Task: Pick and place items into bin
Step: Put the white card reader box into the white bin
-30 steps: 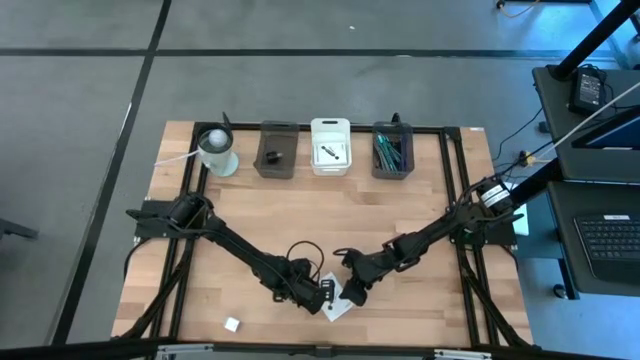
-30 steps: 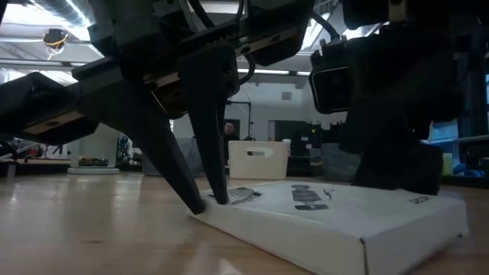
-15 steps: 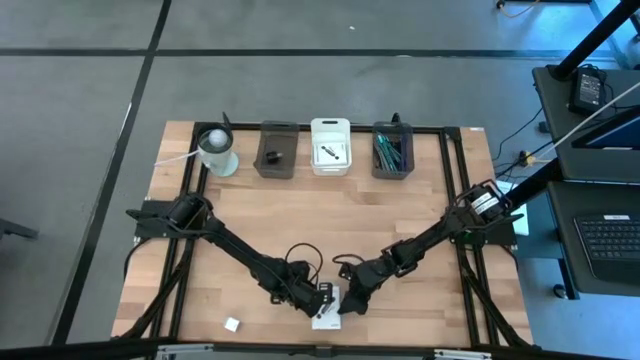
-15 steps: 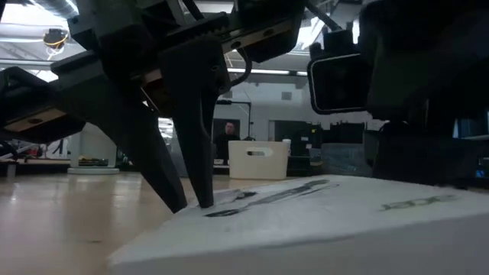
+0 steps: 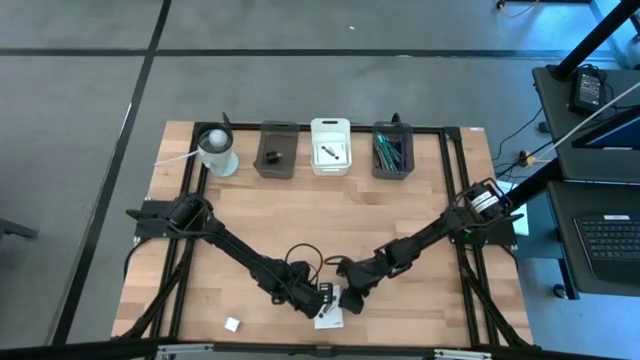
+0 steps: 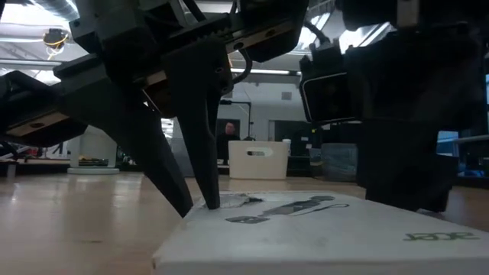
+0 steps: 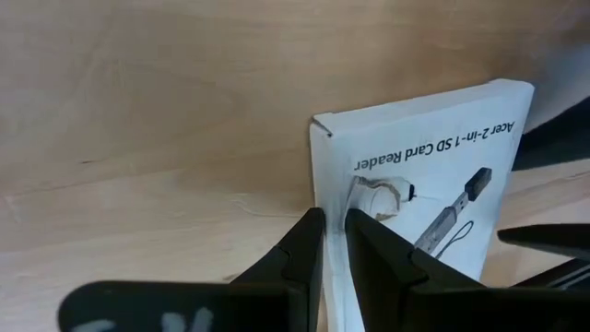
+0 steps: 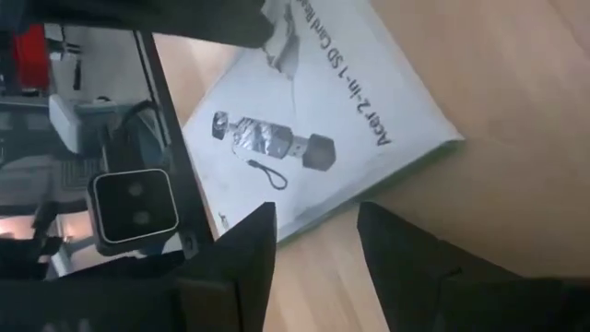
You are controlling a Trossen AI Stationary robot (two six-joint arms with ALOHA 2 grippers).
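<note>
We see both arms meeting low in the centre of the high view, over a white packet (image 5: pixel 328 312) lying near the front edge of the wooden table (image 5: pixel 400 220). The left gripper (image 7: pixel 330 242) has its two dark fingers nearly together, pinching the packet's edge by one corner; its fingertips (image 6: pixel 200 195) are at the packet's far left edge in the low view. The packet's face shows a printed picture of a small card reader and a line of black text.

The right gripper (image 8: pixel 315 231) hangs just beside the packet's opposite edge with its fingers spread apart, gripping nothing; bare wood shows between them.

Along the upper part of the high view stands a row of objects: a white lamp (image 5: pixel 217 150) at the left, then a dark bin (image 5: pixel 276 150), a white bin (image 5: pixel 330 146) with a second white packet inside, and another dark bin (image 5: pixel 392 151) holding teal and grey ties. A tiny white cube (image 5: pixel 232 324) sits alone at the lower left of the table, well apart from both arms. In the low view, a person stands far off in the room behind the table.
</note>
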